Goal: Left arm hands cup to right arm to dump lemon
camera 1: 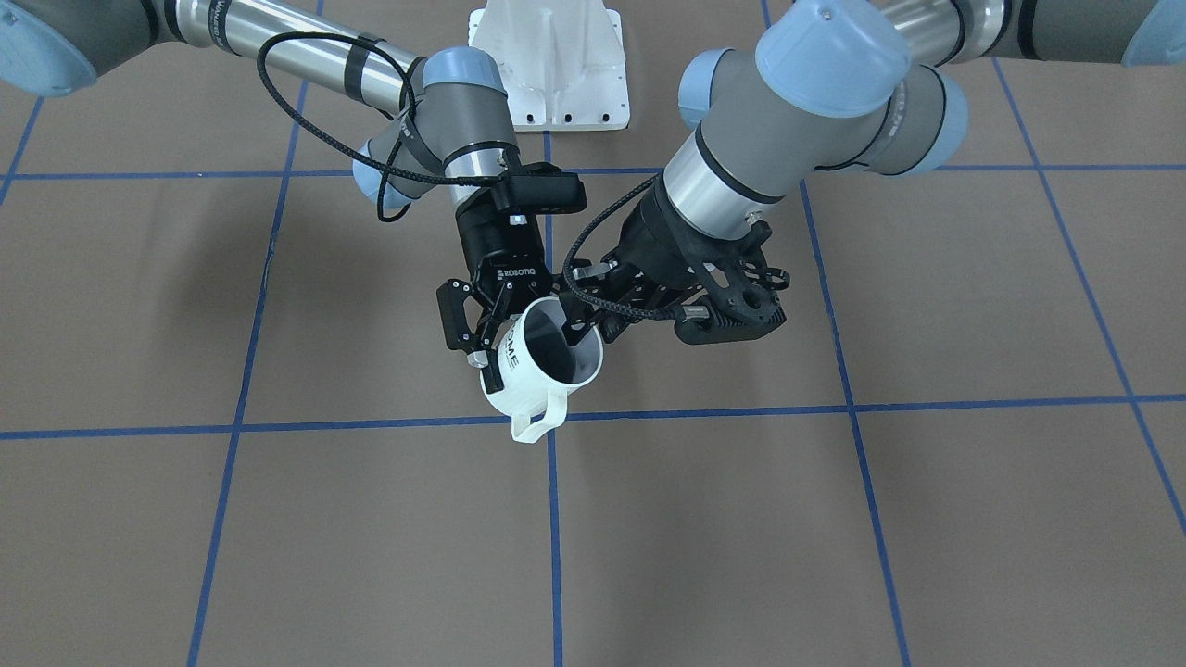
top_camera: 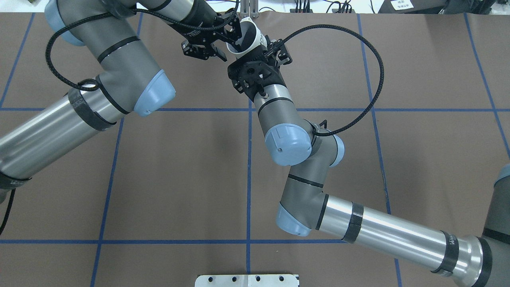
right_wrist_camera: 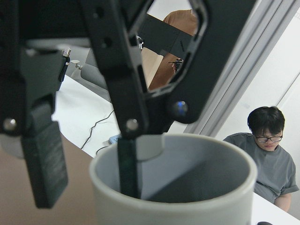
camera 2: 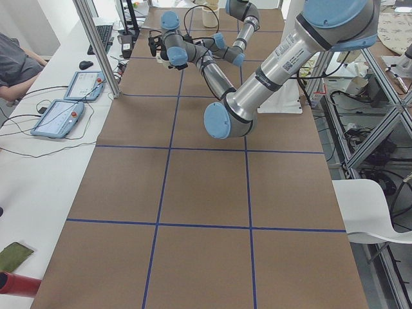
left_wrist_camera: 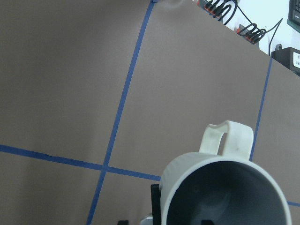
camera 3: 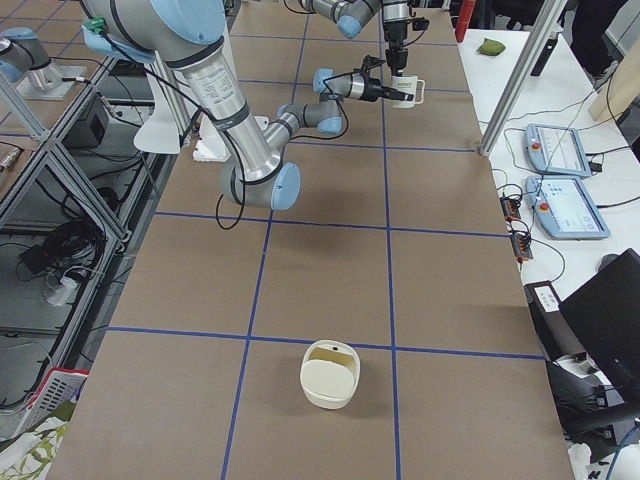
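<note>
The white cup (camera 1: 542, 371) is held in the air, tilted, over the far middle of the table; it also shows in the overhead view (top_camera: 249, 34). Its handle points away from the robot. My left gripper (camera 1: 579, 320) is partly open around the cup's rim, with one finger (right_wrist_camera: 126, 164) inside and one finger (left_wrist_camera: 155, 204) outside. My right gripper (camera 1: 528, 357) stands open around the cup's body, with a fingertip (camera 1: 491, 373) beside the "OME" lettering. The grey inside (left_wrist_camera: 225, 197) shows no lemon.
A cream bowl (camera 3: 330, 375) sits on the brown table near the robot's right end. The white base plate (camera 1: 551, 65) is at the robot's side. Operators sit at the side bench (camera 2: 13, 64) with tablets (camera 2: 58, 117). A metal post (camera 3: 520, 70) stands by the bench.
</note>
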### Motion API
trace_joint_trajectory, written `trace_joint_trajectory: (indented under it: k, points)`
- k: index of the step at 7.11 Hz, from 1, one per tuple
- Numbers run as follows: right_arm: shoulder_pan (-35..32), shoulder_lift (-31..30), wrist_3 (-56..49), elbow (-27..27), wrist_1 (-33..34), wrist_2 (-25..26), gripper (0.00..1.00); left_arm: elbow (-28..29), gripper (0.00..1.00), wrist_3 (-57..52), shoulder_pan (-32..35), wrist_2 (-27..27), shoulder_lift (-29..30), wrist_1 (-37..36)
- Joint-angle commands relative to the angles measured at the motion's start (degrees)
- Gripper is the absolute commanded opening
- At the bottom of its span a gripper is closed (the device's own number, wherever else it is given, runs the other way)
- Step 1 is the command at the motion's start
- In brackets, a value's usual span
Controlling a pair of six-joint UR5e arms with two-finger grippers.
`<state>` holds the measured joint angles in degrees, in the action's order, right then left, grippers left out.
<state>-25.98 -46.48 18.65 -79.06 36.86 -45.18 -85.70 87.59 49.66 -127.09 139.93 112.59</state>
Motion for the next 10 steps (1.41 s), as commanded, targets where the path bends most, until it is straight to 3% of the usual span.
trace_joint_trajectory:
  k: [1,6,7,8,9,10]
  points:
    - [0.1,-0.3,0.0,-0.4,-0.2,0.0,0.32,0.0,0.38,0.0,0.0,0.0,0.0,0.0]
    - [0.4,-0.4,0.0,-0.8,-0.2,0.0,0.33,0.0,0.33,0.0,0.0,0.0,0.1,0.1]
    - [0.4,-0.5,0.0,-0.8,-0.2,0.0,0.35,0.0,0.20,0.0,0.0,0.0,0.1,0.0]
    - [0.5,-0.6,0.1,-0.8,-0.2,0.2,0.51,0.1,0.00,-0.3,0.0,0.0,0.0,0.0]
    - [1.1,-0.9,0.1,-0.8,-0.3,2.9,0.83,0.2,0.00,-0.2,0.0,0.1,0.0,-0.1]
    - [1.8,-0.9,0.1,-0.8,-0.4,4.3,0.98,0.6,0.00,-0.3,0.0,0.1,0.0,-0.2]
